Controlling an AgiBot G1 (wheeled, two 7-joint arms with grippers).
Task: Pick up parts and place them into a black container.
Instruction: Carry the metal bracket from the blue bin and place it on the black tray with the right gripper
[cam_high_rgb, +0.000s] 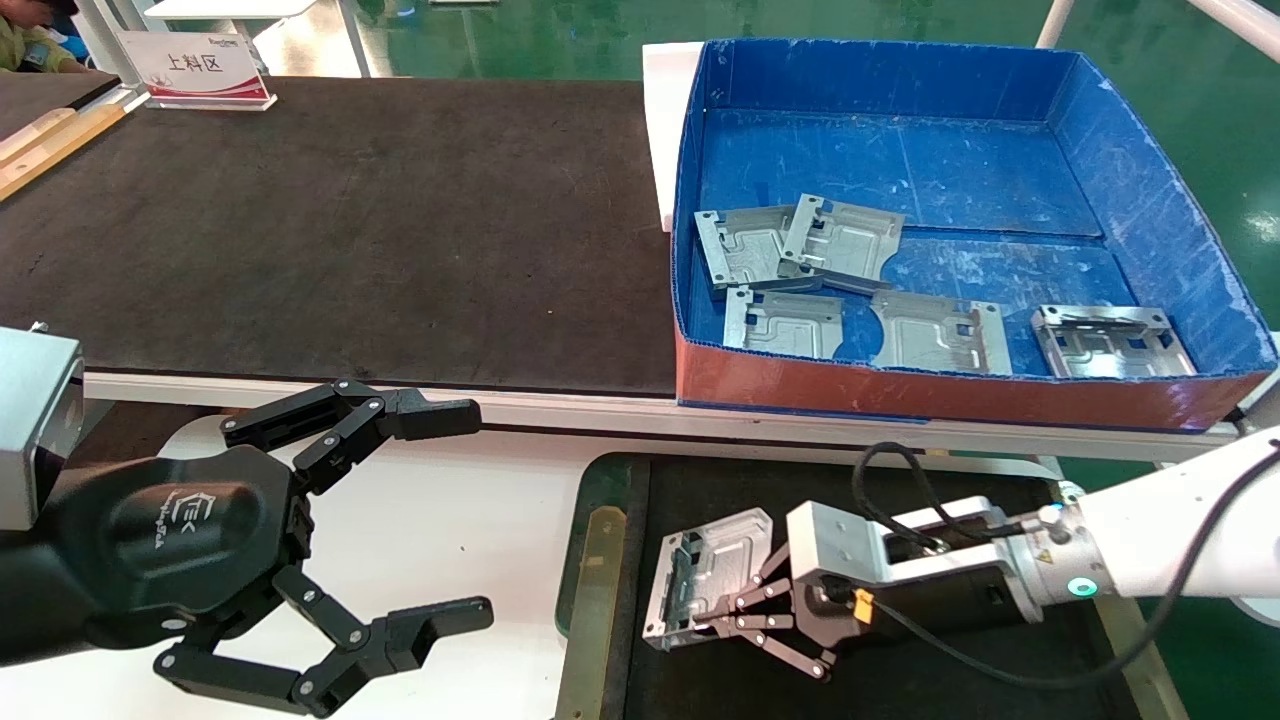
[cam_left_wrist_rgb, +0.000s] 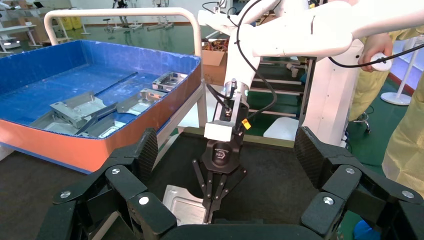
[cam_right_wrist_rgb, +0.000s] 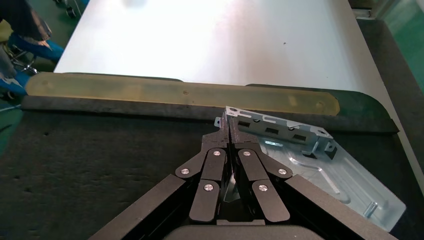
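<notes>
My right gripper (cam_high_rgb: 700, 612) is shut on the edge of one silver-grey part (cam_high_rgb: 700, 570), holding it low over the matte floor of the black container (cam_high_rgb: 612, 476). In the right wrist view the fingertips (cam_right_wrist_rgb: 223, 131) pinch the part (cam_right_wrist_rgb: 320, 165) at its bent, slotted edge tab. I cannot tell whether the part touches the floor. The left wrist view shows that same gripper (cam_left_wrist_rgb: 207, 210) and part (cam_left_wrist_rgb: 182, 205) from the front. Several more parts (cam_high_rgb: 840, 240) lie in the blue box (cam_high_rgb: 1150, 200). My left gripper (cam_high_rgb: 475, 512) is parked open and empty at the near left.
The container's brass strip (cam_high_rgb: 592, 600) runs along its left side, next to a white surface (cam_high_rgb: 480, 520). The long black mat-covered table (cam_high_rgb: 350, 220) lies behind it. A sign (cam_high_rgb: 200, 70) stands at the table's far left. A person in yellow (cam_left_wrist_rgb: 400, 115) stands beside the robot.
</notes>
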